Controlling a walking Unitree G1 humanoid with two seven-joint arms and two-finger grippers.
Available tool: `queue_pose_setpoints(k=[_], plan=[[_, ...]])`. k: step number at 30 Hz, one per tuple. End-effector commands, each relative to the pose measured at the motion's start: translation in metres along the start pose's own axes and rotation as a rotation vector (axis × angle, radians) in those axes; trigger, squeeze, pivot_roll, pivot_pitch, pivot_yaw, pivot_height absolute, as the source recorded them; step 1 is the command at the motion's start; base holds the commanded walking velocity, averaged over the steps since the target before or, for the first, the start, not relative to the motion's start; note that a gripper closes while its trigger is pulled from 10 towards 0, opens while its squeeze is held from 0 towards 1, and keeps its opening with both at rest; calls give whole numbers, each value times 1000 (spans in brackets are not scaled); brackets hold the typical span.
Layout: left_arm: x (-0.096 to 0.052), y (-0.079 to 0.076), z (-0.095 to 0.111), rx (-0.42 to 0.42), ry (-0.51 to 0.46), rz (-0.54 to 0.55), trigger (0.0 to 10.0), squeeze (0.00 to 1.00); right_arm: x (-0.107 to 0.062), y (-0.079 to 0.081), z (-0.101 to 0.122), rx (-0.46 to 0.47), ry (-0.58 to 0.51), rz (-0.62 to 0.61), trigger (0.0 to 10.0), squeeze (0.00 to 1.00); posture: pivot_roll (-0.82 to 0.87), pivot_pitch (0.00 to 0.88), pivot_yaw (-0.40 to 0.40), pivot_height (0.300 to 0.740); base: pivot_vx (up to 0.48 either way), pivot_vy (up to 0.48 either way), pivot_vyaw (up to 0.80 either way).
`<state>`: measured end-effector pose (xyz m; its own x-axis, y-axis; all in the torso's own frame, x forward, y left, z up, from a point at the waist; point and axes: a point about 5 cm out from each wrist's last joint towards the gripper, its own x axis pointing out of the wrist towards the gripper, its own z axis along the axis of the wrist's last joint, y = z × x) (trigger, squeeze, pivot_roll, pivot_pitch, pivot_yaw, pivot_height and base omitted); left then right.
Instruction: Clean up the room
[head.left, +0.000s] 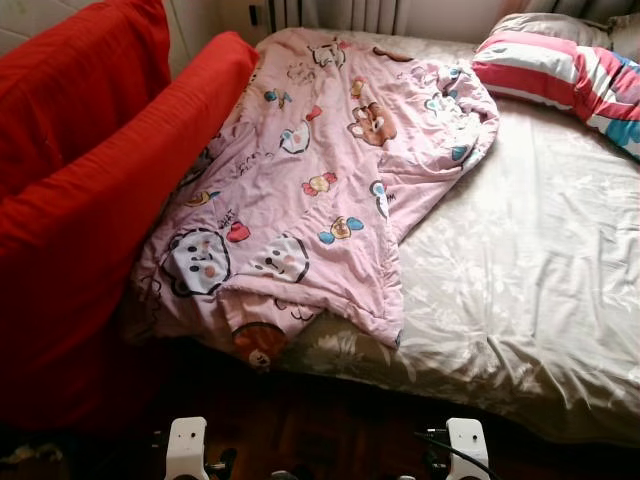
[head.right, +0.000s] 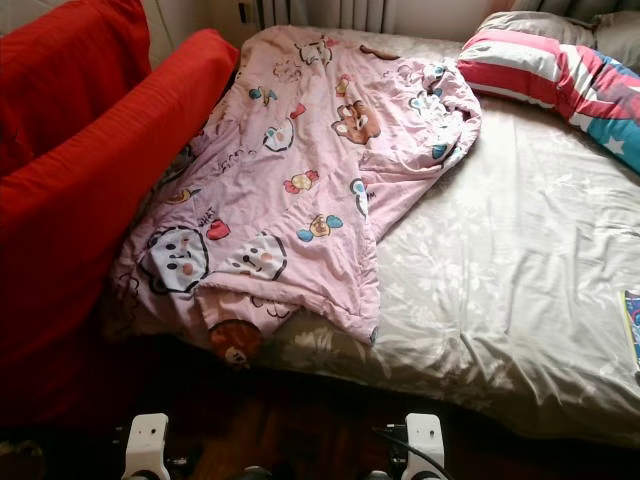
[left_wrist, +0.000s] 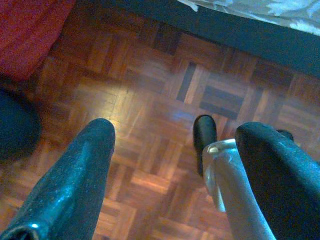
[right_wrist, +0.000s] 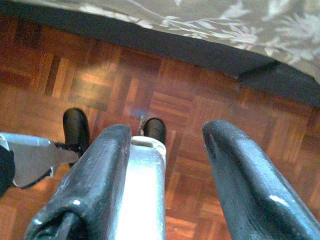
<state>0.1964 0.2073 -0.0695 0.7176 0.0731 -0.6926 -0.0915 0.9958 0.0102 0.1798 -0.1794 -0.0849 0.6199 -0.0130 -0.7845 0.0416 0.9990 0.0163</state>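
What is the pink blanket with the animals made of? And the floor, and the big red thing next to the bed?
The pink blanket looks like soft, thin printed cloth, maybe cotton: it is matte and wrinkles into folds. The floor looks like wood, laid in small parquet blocks with a slight shine. The big red thing is covered in red cloth and looks padded, but what is inside it cannot be told.
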Motion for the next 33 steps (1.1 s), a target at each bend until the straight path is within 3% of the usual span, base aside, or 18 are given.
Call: queue_pose_setpoints(k=[1, 20, 26, 33], plan=[[-5, 3, -16, -14, 49, 8, 10000, 0, -2, 1, -8, 16, 25, 6, 10000, 0, 20, 223, 28, 740, 0, 0, 800], [-5, 4, -14, -21, 38, 4, 10000, 0, -1, 1, -7, 28, 17, 8, 10000, 0, 19, 218, 27, 740, 0, 0, 34], [-6, 4, -15, -26, 37, 0, 10000, 0, -1, 2, -7, 12, 14, 20, 10000, 0, 18, 212, 28, 740, 266, 0, 581], [-6, 5, -17, -26, 44, 1, 10000, 0, -2, 1, -7, 27, 13, 15, 10000, 0, 16, 206, 28, 740, 294, 0, 0]])
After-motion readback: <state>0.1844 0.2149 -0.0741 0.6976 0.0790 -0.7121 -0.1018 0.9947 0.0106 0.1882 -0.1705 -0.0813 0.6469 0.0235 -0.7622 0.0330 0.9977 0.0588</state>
